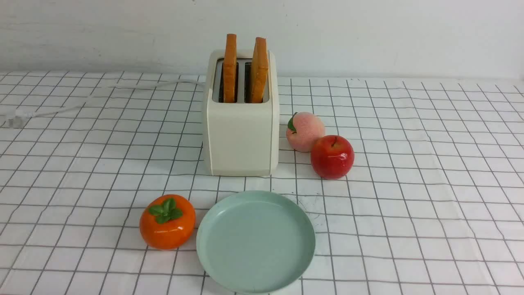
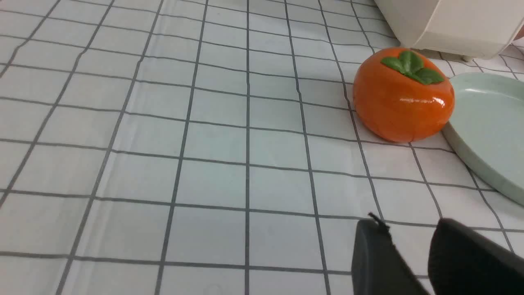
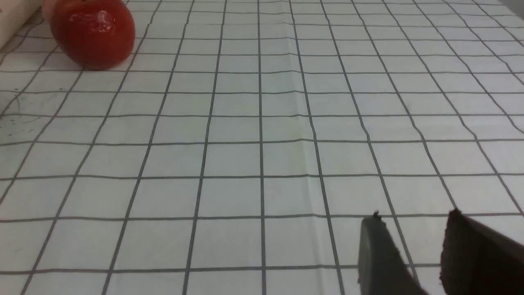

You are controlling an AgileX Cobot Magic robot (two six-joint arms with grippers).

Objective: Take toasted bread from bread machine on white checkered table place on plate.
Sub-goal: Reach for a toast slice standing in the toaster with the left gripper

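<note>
**Toast upright in the bread machine, both pincers released**

Two slices of toasted bread [image 1: 230,67] standing on edge in the slots of the cream bread machine [image 1: 241,139]. Upper halves poking above the grey top, the right-hand slice slightly tilted.

Bread machine toward the back of the white checkered tabletop [image 1: 430,184], near the pale wall [image 1: 368,32]. White cord [image 1: 102,92] trailing away to the left, ending in a plug [image 1: 12,120].

Straight in front of the bread machine, and apart from it, the mint-green plate [image 1: 256,241] at the near edge.

Orange persimmon [image 1: 167,222] with green leaves just beside the plate's left rim; touching or not, cannot tell.

On the right of the bread machine, a peach [image 1: 305,132] close to its side. Red apple [image 1: 332,157] in front of the peach and pressed against it, a little behind and to the right of the plate.

Left pincer [image 2: 409,229] low over the cloth, fingers parted, only gridded cloth in the gap. Persimmon lying ahead of it, left of the plate, the corner of the bread machine beyond.

Right pincer [image 3: 414,219] likewise released, low over open cloth. Red apple well ahead of it, on the way toward the bread machine.
</note>
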